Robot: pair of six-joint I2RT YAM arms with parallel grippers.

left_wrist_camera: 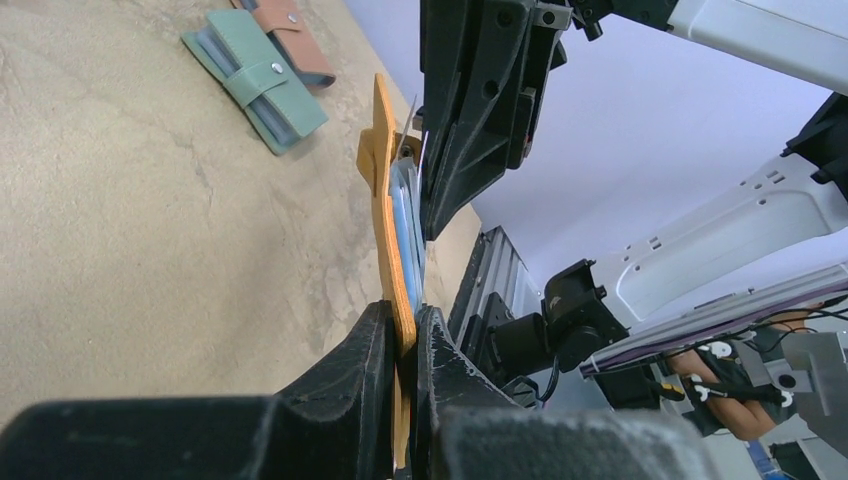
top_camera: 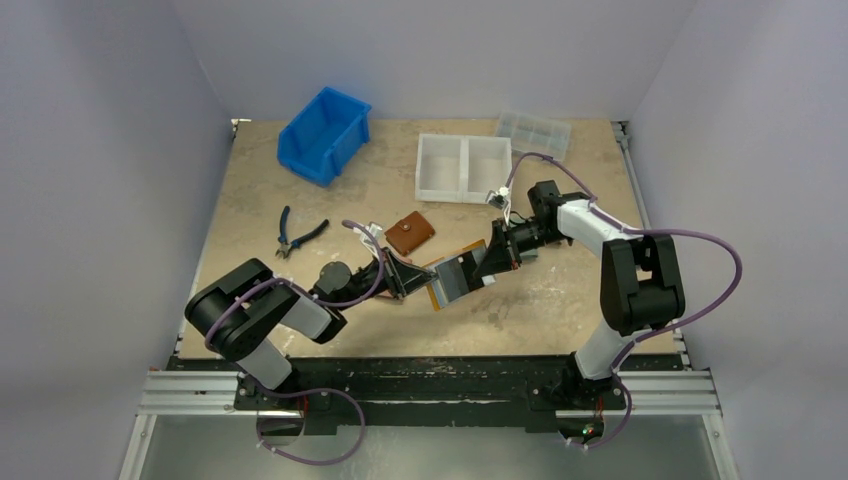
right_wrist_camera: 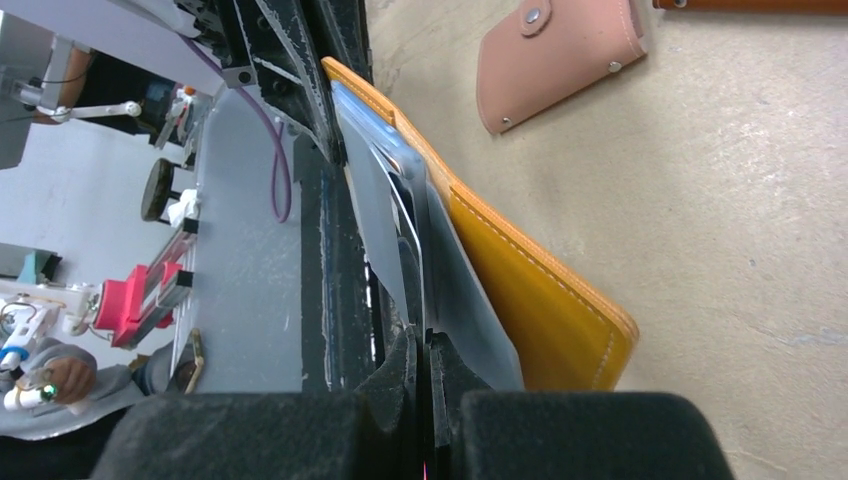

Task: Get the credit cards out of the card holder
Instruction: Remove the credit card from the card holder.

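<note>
Card pull at the mustard-orange leather card holder, held roughly flat just right of the reddish-brown snap wallet
Left gripper pinches its cover; right gripper is pressed together on a thin sheet, card or sleeve unclear. Draw it straight out slowly, left bracing

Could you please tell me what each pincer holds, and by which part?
The left pincer clamps the card holder by its orange cover; right pincer pinches a thin sheet by its edge, card or sleeve unclear.
</note>
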